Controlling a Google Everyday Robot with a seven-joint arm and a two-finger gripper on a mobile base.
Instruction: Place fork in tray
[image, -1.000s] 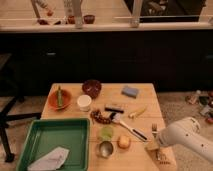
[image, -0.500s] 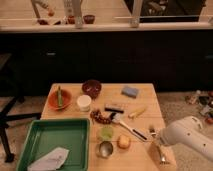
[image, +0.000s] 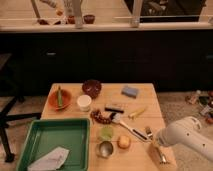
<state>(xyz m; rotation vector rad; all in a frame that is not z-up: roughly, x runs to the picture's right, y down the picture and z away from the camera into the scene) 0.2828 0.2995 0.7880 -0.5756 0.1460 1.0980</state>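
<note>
Lately the arm (image: 187, 137) is staying almost in place compared with a second ago, and the fork (image: 149, 133) is showing more plainly near the counter's (image: 145, 100) 4 o'clock edge, tines pointing toward 11. The gripper (image: 159, 151) is sitting at the handle end; it has closed, but whether it holds the fork I cannot tell. So the pickup is looking unfinished, with the tray (image: 55, 137) waiting well apart at 8 o'clock, holding a white paper (image: 50, 159). A metal cup (image: 105, 149), a yellow fruit (image: 124, 142) and a black-handled utensil (image: 127, 129) are lying between, so a lifted path is looking wiser; the edge beside the fork is leaving little slack.
</note>
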